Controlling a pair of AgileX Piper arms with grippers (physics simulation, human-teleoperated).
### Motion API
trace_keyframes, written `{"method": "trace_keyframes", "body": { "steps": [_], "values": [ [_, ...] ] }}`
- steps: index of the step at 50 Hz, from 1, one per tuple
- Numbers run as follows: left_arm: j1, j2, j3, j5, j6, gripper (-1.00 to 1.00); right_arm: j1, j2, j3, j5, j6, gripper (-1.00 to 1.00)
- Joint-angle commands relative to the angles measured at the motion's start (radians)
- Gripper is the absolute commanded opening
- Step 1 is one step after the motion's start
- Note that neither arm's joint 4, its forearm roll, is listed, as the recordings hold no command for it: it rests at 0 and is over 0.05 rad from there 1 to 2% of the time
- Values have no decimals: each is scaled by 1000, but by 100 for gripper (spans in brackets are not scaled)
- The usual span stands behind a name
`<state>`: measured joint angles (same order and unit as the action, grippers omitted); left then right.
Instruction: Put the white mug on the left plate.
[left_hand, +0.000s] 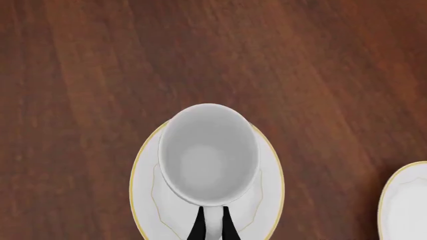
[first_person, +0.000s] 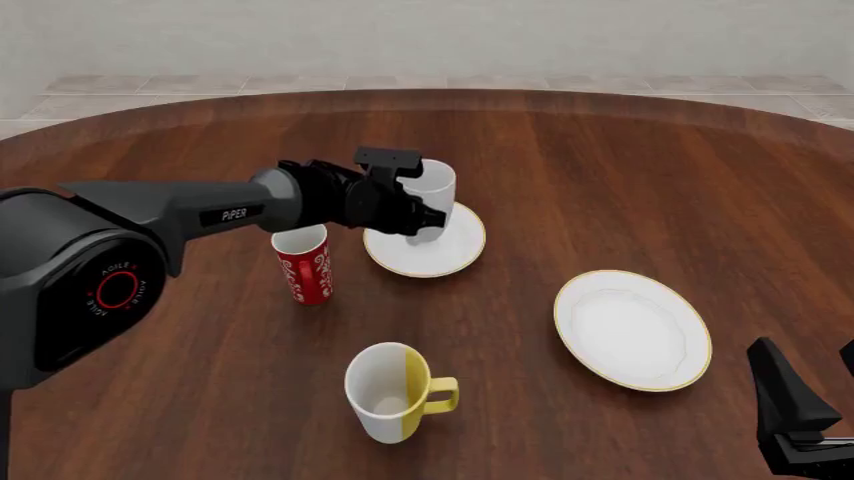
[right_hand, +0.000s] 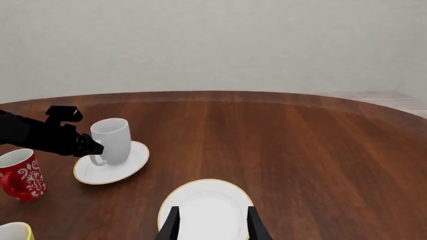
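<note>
In the left wrist view, the white mug is seen from straight above, its plain grey-white interior filling the middle of the picture. It is set over the left plate, whose thin gold rim shows on either side; the plate's lower part is cut off by the picture's edge. Only the black tips of the left gripper are visible, closed narrowly on the mug's white handle. A slice of the wider plate is cut off at one side, and bare wood surrounds the rest.

In the front view, the mug is seen tilted slightly over the left plate, held at its handle side by the left gripper; whether its base touches the plate cannot be told, as the gripper hides that side. The red patterned cup stands just left of the plate, partly under the arm. The half-yellow mug stands near, well apart. The wider plate lies to the right, with open table far and right of it. The right gripper is cut off at the near right corner.

In the right wrist view, the right gripper's fingers are spread wide, with nothing between them, short of the wider plate. The mug's handle is seen facing the left gripper.
</note>
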<state>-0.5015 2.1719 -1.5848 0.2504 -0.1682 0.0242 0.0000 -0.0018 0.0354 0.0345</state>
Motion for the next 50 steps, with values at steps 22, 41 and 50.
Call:
{"method": "trace_keyframes", "body": {
  "steps": [22, 41, 50],
  "values": [
    [0, 9, 5, -11, 19, -100, -2, 0, 1, 2, 0, 100],
    [-14, 22, 4, -11, 4, -100, -4, 0, 1, 3, 2, 100],
    [-26, 22, 11, -17, -13, -100, -4, 0, 1, 4, 1, 100]
  ]
}}
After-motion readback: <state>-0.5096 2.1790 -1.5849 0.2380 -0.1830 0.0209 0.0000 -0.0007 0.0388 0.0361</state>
